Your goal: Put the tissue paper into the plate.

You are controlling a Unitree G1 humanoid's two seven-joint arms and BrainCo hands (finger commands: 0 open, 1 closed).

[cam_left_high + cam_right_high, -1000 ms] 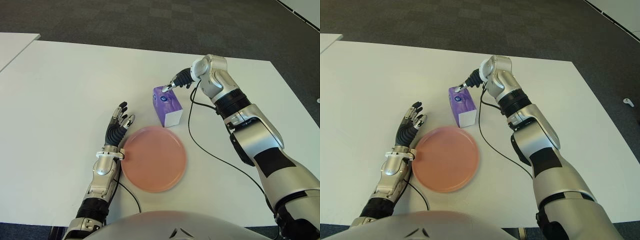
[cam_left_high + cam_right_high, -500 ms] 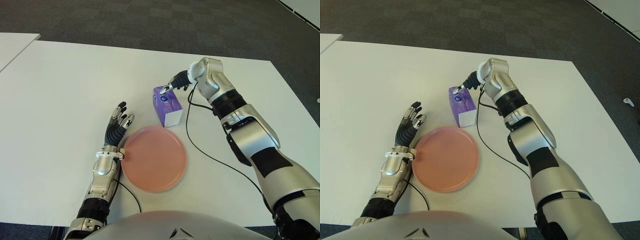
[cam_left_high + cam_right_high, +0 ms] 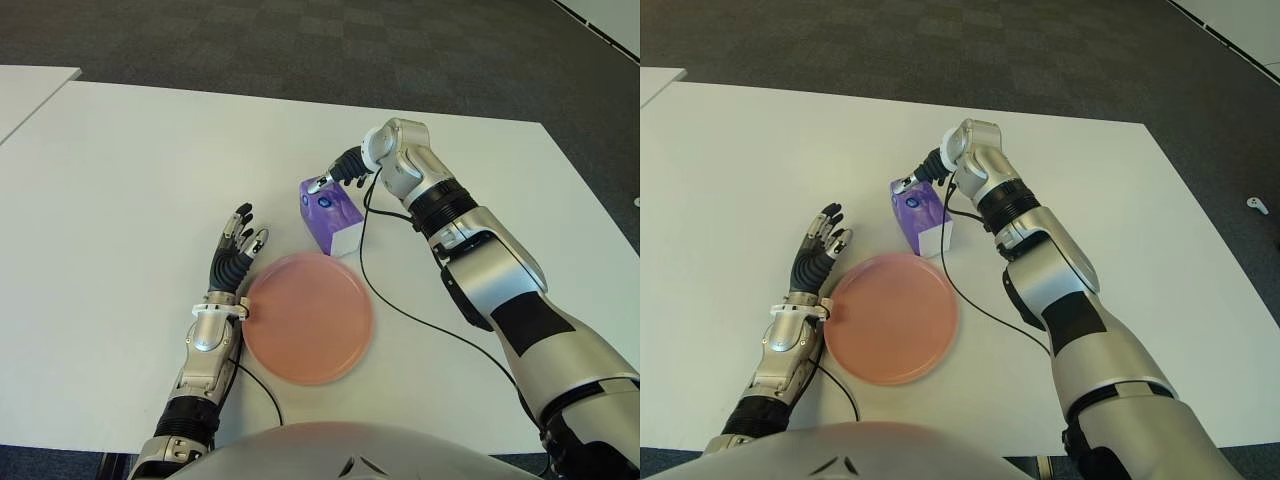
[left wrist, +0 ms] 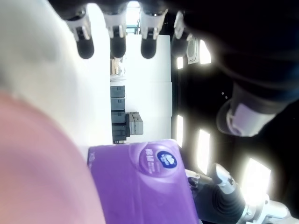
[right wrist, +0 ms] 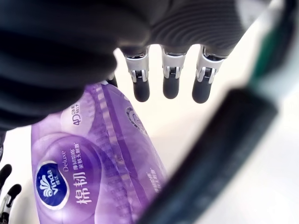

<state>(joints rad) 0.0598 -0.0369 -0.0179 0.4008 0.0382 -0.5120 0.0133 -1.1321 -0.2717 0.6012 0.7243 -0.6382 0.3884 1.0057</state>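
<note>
I see wide bare white table (image 3: 120,170) left of centre. My right hand (image 3: 335,176) pinches the upper end of the purple plastic-wrapped tissue pack (image 3: 327,210), tilted at frame centre just above the round pink plate (image 3: 308,316). My left hand (image 3: 237,252), fingers spread, shows beside the plate's left rim.

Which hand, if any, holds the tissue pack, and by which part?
The right hand pinches the tissue pack at its far top end; the left hand, left of the plate, holds nothing.
</note>
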